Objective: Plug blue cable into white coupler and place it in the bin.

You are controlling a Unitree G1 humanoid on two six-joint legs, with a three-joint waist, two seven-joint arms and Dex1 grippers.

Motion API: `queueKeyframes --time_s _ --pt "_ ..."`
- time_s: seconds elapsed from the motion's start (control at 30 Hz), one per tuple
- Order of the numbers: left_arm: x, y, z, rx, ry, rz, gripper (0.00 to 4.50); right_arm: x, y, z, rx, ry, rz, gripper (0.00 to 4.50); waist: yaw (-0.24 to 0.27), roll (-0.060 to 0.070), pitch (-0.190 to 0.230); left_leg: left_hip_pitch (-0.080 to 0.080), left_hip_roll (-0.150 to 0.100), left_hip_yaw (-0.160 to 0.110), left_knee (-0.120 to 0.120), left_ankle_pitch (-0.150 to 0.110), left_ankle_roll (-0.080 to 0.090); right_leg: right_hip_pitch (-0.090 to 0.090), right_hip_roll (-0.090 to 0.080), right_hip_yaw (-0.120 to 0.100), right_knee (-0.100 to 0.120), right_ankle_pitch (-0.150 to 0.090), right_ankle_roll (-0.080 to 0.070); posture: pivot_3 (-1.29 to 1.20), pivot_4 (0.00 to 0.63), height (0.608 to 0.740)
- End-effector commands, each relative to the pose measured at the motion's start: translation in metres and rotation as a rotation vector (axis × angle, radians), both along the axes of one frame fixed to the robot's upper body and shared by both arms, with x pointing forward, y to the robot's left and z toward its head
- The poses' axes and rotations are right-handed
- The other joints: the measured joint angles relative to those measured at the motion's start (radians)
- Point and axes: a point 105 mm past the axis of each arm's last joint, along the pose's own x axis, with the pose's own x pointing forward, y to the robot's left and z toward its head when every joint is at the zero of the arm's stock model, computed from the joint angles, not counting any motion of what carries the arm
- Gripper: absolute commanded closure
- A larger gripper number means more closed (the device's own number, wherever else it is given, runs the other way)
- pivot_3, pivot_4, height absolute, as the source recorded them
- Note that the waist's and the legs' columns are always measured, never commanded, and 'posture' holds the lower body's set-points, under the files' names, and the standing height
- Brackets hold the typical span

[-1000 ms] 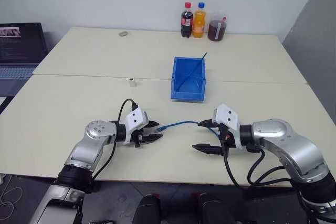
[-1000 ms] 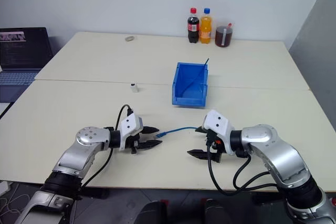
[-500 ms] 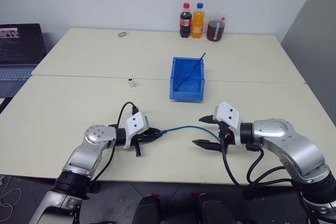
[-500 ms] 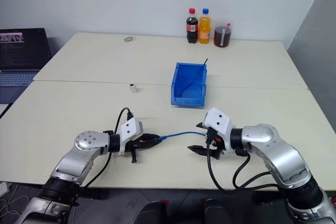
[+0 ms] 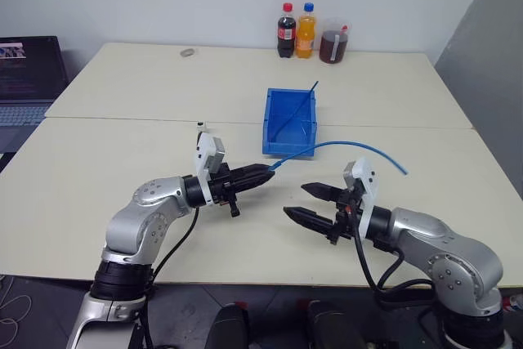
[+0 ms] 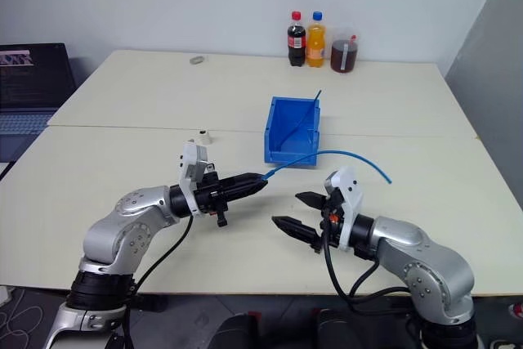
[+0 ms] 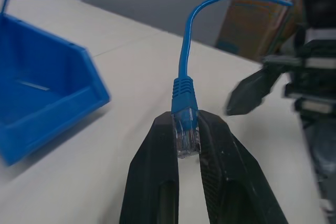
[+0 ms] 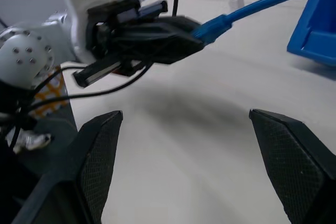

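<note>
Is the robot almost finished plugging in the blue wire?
Not yet. Done: the left hand is shut on the blue cable at its clear plug, lifted off the table. In hand: the right hand waits open and empty beside it. Left: the white coupler sits untouched on the table, so picking it up, plugging in, and dropping both into the bin remain.

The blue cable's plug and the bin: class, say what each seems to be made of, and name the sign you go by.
The blue cable: its plug, clamped in the left pincer, looks like clear hard plastic, since you see through it; the boot above seems soft blue rubber or plastic. The bin: probably rigid moulded plastic, with smooth, slightly glossy, evenly blue walls.
</note>
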Motion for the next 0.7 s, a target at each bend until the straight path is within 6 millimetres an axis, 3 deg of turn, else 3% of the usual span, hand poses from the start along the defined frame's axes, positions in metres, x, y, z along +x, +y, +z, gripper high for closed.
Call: queueKeyframes --time_s 0.03,0.27,0.67,0.7 --pt "-0.009 -0.002 0.012 -0.018 0.001 -0.047 4.25 0.006 0.005 0.022 0.112 -0.032 -0.016 0.41 -0.006 0.000 0.000 0.000 0.000 0.000 0.000 0.000 0.000 0.000 0.000 0.000 0.000 0.000 0.000 0.00 0.150 0.740" --pt "-0.010 -0.004 0.013 -0.035 0.022 -0.053 4.25 0.008 0.014 0.034 0.206 -0.001 0.028 0.41 -0.010 0.000 0.000 -0.001 0.000 0.000 0.000 0.000 0.000 0.000 0.000 0.000 -0.001 0.000 0.000 0.00 0.150 0.740" --pt "-0.011 -0.005 0.011 -0.036 0.018 -0.052 4.25 0.018 0.021 0.030 0.244 0.056 0.062 0.41 -0.011 0.000 0.000 -0.001 0.000 0.000 -0.001 0.000 0.000 0.000 0.000 0.000 -0.002 0.000 0.000 0.00 0.150 0.740" --pt "-0.011 -0.005 0.010 -0.036 0.017 -0.051 4.25 0.018 0.022 0.031 0.252 0.062 0.071 0.58 -0.011 0.000 0.000 -0.001 0.000 0.000 -0.001 0.000 0.000 0.000 0.000 0.000 -0.002 0.000 0.000 0.00 0.150 0.740"
